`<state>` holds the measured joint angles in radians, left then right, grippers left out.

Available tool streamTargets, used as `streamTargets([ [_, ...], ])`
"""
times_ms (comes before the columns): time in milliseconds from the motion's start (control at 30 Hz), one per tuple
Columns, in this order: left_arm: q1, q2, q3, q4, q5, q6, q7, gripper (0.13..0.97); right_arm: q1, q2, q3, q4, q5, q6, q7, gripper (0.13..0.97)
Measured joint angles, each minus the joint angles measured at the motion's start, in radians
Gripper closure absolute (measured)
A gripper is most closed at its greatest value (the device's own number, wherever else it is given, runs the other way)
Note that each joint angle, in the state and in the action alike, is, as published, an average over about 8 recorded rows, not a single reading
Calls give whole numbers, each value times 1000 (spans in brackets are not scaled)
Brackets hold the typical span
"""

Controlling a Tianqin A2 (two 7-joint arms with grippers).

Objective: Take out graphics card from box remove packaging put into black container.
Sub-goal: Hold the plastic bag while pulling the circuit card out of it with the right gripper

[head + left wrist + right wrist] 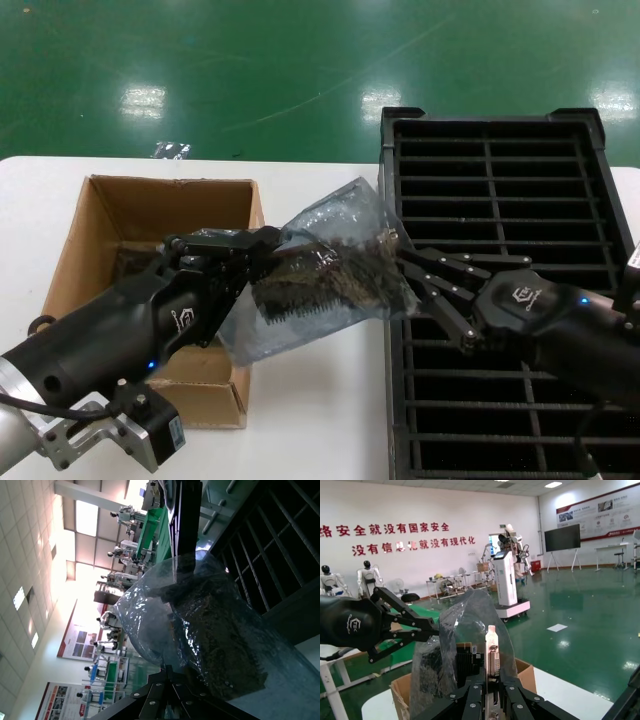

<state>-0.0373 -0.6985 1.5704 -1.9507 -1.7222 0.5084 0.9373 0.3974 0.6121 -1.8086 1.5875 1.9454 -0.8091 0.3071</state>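
Robotics lab, humanoid robots (366,575), green floor (200,70)

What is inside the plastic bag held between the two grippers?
The packaging holds the graphics card: its silver bracket shows in the right wrist view, its dark board through the plastic. Board detail is blurred by the crinkled plastic. Left gripper and right gripper grip opposite ends.

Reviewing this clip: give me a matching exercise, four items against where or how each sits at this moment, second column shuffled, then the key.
Items:
1. graphics card
2. packaging
3. box
4. black container

States:
A. on the table under the left arm
B. on the table under the right arm
C. bracket end pinched by the right gripper
D. held off the table by the left gripper, wrapped round the card

Pairs: 1-C, 2-D, 3-A, 4-B
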Motion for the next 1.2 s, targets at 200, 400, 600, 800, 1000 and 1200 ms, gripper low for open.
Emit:
streamTargets([
  [200, 0, 0, 0, 0, 0, 0, 0, 958, 17, -27, -27, -25, -8, -1, -26, 920],
  [400, 0, 0, 0, 0, 0, 0, 0, 958, 61, -66, -70, -71, -16, -28, -49, 920],
  [600, 0, 0, 0, 0, 0, 0, 0, 958, 97, -83, -90, -91, -22, -55, -79, 920],
  [800, 0, 0, 0, 0, 0, 0, 0, 958, 108, -63, -68, -67, -12, -64, -96, 920],
  [1000, 0, 0, 0, 0, 0, 0, 0, 958, 88, -34, -32, -27, 6, -57, -111, 920],
  [1200, 0, 0, 0, 0, 0, 0, 0, 958, 64, -4, 4, -6, 17, -42, -125, 920],
])
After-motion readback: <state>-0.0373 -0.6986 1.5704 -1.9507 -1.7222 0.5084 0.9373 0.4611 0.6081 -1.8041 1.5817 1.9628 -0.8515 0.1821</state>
